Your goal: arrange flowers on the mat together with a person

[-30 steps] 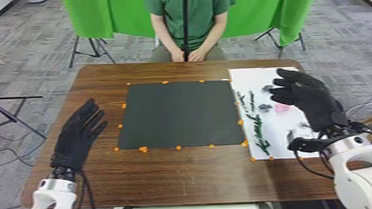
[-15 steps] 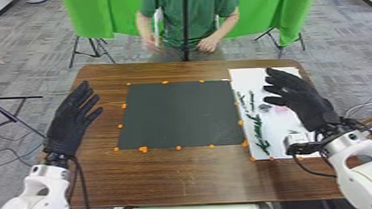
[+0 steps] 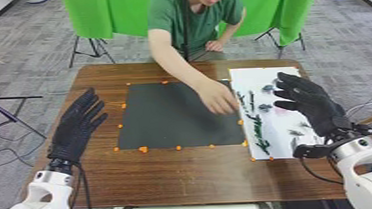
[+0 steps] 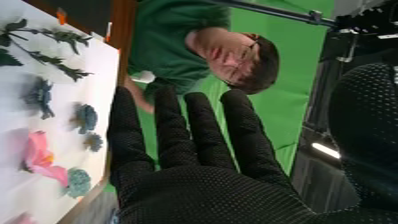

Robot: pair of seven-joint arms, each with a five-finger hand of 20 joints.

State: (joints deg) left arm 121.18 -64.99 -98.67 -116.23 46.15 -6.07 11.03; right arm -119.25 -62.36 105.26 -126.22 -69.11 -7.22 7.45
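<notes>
Leafy stems (image 3: 260,135) are lying on the white sheet (image 3: 244,76) just beside the dark mat (image 3: 165,118). In the head view, the person's hand (image 3: 218,99) is reaching over the mat's right side, near the stems; whether it is touching anything, I cannot tell. The left hand (image 3: 70,132) is raised open beyond the mat's left side, fingers straight, holding nothing. The right hand (image 3: 316,105) is hovering by the sheet. The right wrist view is showing that right hand (image 4: 209,192) spread wide, its fingers straight and gripping nothing, while the pink flower (image 4: 39,156) is lying beside a blue-green bloom (image 4: 78,182).
</notes>
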